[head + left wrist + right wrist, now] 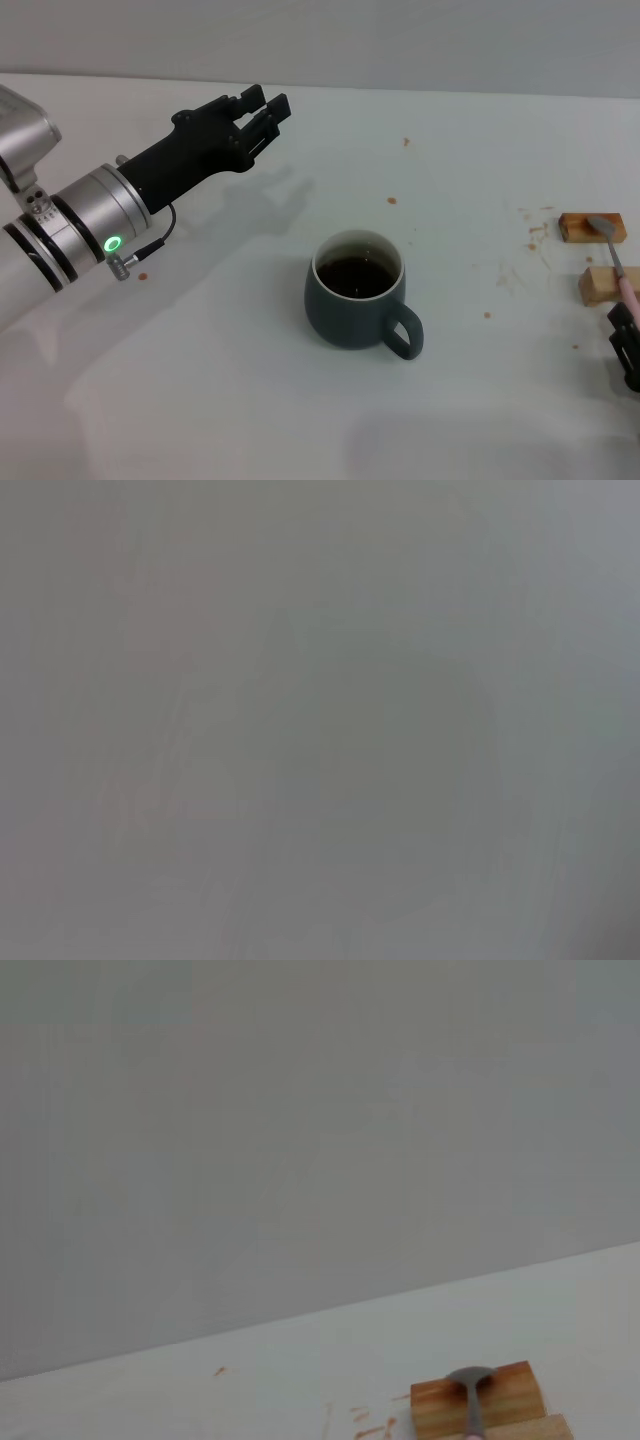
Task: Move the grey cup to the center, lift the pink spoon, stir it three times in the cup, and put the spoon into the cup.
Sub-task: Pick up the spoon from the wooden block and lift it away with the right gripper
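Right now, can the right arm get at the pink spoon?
Probably yes. The right tool sits at the table's right edge, just short of the pink spoon's handle end. The spoon lies across two wooden blocks, raised off the table, with nothing between. The left tool hangs far off.

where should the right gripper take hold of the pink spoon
Judging by its pose, grip the pink spoon on the pink handle end jutting out past the two wooden blocks, coming in level. It lies bridged across them, bowl on the far block, so the handle is raised off the table. The right gripper sits just beyond the handle's near end.
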You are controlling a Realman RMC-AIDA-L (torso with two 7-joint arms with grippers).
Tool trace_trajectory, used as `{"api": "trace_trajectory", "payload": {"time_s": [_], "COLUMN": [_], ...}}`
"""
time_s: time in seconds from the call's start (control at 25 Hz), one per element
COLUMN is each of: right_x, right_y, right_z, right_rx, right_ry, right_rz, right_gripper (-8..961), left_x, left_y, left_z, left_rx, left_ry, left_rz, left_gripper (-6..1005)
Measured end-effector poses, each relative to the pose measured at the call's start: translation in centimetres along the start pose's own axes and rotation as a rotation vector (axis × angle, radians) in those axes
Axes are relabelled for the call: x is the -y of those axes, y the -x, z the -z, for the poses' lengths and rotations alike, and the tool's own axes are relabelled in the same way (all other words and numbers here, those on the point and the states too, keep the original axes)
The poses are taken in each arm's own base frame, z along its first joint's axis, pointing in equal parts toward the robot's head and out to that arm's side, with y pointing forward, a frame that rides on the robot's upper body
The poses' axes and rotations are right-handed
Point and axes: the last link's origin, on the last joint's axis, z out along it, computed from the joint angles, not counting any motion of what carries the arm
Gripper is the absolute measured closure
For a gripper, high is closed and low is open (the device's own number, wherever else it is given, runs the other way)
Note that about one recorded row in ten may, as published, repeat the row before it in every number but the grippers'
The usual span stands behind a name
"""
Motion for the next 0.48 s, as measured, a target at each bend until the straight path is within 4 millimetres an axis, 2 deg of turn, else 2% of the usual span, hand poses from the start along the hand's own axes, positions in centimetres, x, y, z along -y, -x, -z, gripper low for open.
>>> {"api": "trace_trajectory", "payload": {"time_s": [0.04,0.2,0.48], "right_x": [0.0,0.03,0.16], "right_y": [-0.01,-0.11,-0.05], "right_z": [-0.06,-0.2,-0.29], "right_rx": [-0.002,-0.012,-0.012], "right_ry": [0.0,0.0,-0.005], "right_rz": [0.0,0.002,0.004], "right_gripper": [337,539,575], "left_x": [0.02,0.05,0.07], "left_y": [-0.01,-0.05,-0.05], "left_z": [0.0,-0.01,-0.06], "left_rx": [-0.001,-0.003,-0.003], "left_ry": [-0.002,-0.004,-0.006], "left_rz": [0.0,-0.001,-0.001], "left_gripper": [615,615,615]}}
